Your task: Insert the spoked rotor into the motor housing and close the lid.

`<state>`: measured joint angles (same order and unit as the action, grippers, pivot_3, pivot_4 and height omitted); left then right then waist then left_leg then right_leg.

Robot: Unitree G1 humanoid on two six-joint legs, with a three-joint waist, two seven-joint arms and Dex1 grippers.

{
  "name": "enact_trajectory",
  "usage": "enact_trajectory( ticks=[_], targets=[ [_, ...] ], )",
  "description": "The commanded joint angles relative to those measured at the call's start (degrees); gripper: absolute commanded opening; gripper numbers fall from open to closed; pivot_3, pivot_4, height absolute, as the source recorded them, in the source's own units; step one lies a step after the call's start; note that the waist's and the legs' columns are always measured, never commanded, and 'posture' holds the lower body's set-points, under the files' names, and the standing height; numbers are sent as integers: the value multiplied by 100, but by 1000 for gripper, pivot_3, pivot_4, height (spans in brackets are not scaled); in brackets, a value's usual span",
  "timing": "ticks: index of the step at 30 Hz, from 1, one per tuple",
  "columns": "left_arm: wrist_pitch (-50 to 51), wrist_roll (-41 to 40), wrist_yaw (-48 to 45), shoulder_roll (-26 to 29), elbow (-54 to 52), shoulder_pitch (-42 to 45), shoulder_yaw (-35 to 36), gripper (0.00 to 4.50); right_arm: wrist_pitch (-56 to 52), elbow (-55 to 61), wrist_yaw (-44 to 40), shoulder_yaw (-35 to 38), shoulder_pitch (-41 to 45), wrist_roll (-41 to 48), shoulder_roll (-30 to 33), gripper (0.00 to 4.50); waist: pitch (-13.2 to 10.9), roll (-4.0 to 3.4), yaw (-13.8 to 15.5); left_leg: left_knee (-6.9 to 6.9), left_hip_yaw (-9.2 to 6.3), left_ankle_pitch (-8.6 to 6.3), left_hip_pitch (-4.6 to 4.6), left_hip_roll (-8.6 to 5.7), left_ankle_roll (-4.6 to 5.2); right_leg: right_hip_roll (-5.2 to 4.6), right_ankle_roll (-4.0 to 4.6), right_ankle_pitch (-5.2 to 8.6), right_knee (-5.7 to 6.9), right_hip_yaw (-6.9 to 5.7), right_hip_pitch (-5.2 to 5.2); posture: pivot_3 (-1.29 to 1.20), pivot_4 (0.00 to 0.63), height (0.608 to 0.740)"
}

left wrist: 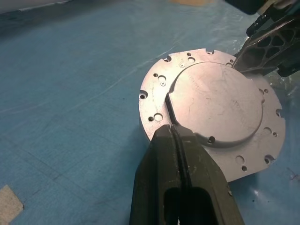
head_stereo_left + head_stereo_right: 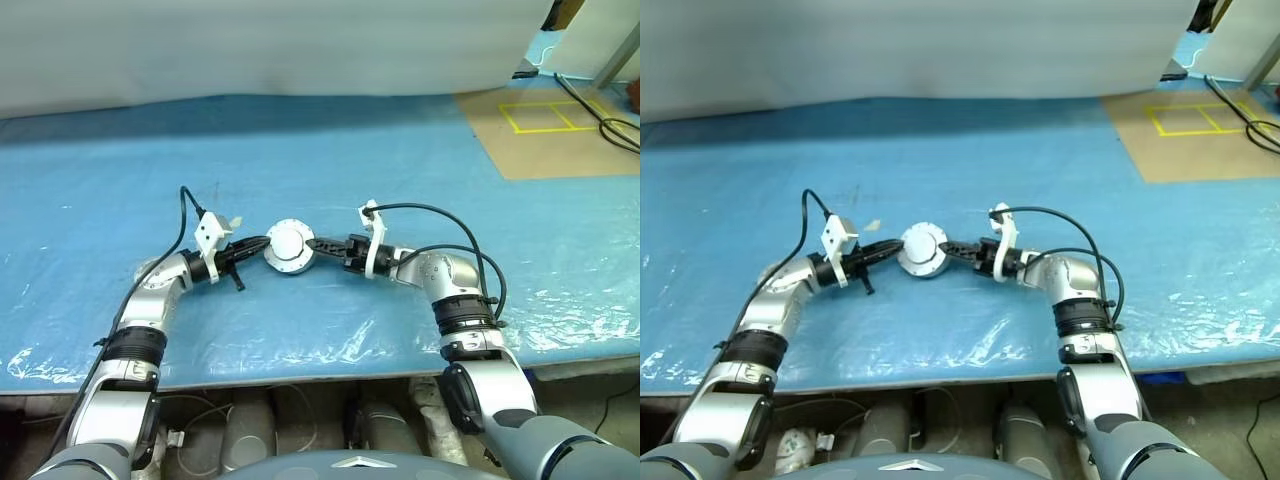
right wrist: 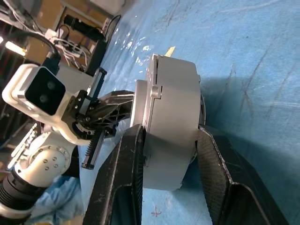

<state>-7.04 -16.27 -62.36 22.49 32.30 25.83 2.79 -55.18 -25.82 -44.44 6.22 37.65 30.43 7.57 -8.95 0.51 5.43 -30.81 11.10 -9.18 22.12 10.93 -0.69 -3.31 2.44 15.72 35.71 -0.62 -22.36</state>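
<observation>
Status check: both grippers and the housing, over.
Left gripper jaws shut on the motor housing flange. Right gripper jaws clamped across its body. Housing held between both arms above the blue table. Nothing in the way.

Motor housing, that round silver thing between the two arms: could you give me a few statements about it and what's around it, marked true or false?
1. Both grippers grip the motor housing. True: the left gripper and the right gripper meet it from opposite sides.
2. The left gripper stands wide open. False: its fingers are pinched shut on the housing's flat holed rim.
3. The table cover is red. False: it is blue.
4. Yellow tape squares mark a brown board at the far right. True.
5. The right gripper grips the housing by its flat rim only. False: its fingers straddle the thick body.
</observation>
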Motion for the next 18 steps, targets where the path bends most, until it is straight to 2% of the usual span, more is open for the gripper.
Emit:
enact_trajectory(
  ticks=[1,7,18],
  targets=[
    [380,-564,-274,-61,-707,-94,138,24,-111,-174,359,218,125,90,-79,1272,0,0,1,1,0,0,4,1,0,1,0,0,0,0,-4,0,150,740],
    [808,-776,-192,-12,-1095,-205,240,24,-385,-200,703,563,-9,394,-278,1272,0,0,13,-17,-12,2,74,6,3,1,1,-1,5,-28,-50,0,150,740],
    [957,-856,-71,48,-1162,-223,371,24,-454,93,948,657,-262,617,-378,1200,0,0,-5,-20,-19,1,65,10,1,5,5,-4,8,-31,-41,0,150,740]
  ],
)
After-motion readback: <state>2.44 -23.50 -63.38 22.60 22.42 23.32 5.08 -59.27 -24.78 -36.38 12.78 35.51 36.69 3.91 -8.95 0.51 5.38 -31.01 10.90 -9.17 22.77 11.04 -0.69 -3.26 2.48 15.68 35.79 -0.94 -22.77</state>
